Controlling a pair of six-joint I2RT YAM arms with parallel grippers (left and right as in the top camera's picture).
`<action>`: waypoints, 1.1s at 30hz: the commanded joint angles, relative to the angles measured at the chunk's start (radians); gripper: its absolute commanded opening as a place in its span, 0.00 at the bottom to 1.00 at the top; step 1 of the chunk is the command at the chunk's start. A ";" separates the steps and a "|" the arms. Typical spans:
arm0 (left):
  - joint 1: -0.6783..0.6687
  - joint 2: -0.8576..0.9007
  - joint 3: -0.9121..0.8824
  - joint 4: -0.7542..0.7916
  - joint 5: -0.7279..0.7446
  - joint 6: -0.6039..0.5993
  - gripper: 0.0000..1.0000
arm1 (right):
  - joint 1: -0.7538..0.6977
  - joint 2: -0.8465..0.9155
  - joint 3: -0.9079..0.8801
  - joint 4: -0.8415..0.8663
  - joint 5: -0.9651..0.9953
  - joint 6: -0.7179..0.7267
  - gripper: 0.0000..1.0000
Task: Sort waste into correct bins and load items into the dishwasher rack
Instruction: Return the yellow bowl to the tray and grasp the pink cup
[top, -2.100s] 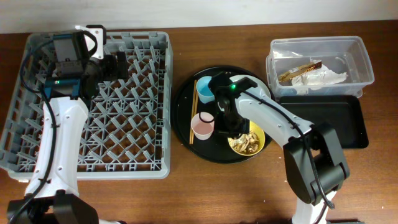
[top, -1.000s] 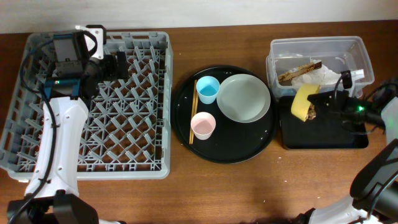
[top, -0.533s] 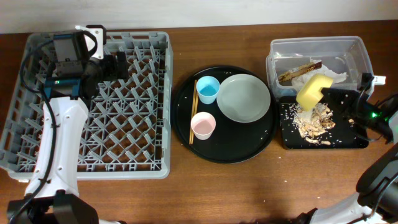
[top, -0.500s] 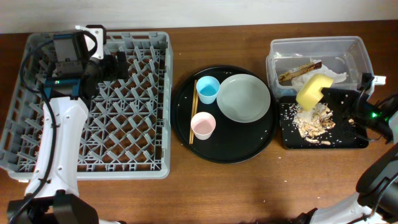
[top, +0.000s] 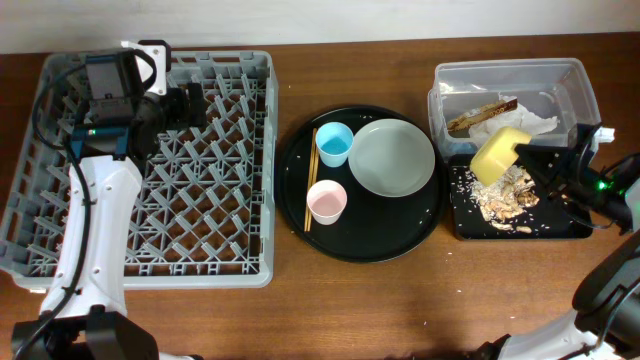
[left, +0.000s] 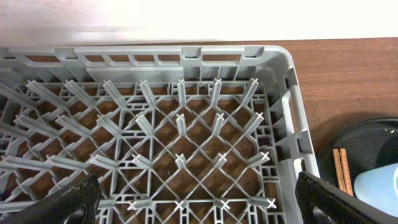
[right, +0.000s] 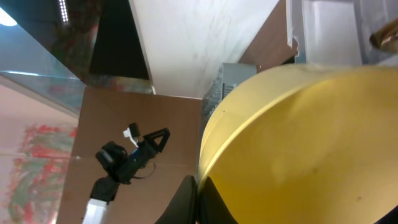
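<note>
Noodle scraps (top: 505, 195) lie in the black rectangular tray (top: 572, 226). Over its edge the right gripper (top: 528, 160) clamps the tilted yellow bowl (top: 497, 154) (just beside the clear tub (top: 577, 88), napkins (top: 527, 123) inside). The left gripper (left: 199, 208) gapes wide over a corner of the dishwasher rack (top: 38, 205).

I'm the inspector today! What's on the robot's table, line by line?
Surface: brown wooden table, with a few pale specks.
Job's things: the grey rack holds no dishes. The blue cup, pink cup, plate and chopsticks sit on the round black tray. The napkins and brown wrapper are in the clear tub. The food scraps are in the shallow black tray, and the yellow bowl is tilted above it.
Clutter: crumbs on the round tray's right side.
Grippers: left pincer open over the rack; right pincer shut on the yellow bowl.
Cables: black cable looped beside the left arm.
Surroundings: pale wall past the table's far edge.
</note>
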 joint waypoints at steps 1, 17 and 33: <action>0.003 0.005 0.019 0.002 -0.003 0.013 1.00 | -0.001 -0.109 -0.005 -0.014 -0.034 -0.014 0.04; 0.003 0.005 0.019 0.002 -0.003 0.012 1.00 | 1.040 -0.261 -0.006 0.079 1.311 0.563 0.04; 0.003 0.005 0.019 0.002 -0.003 0.013 1.00 | 1.148 -0.060 0.325 -0.029 1.391 0.641 0.41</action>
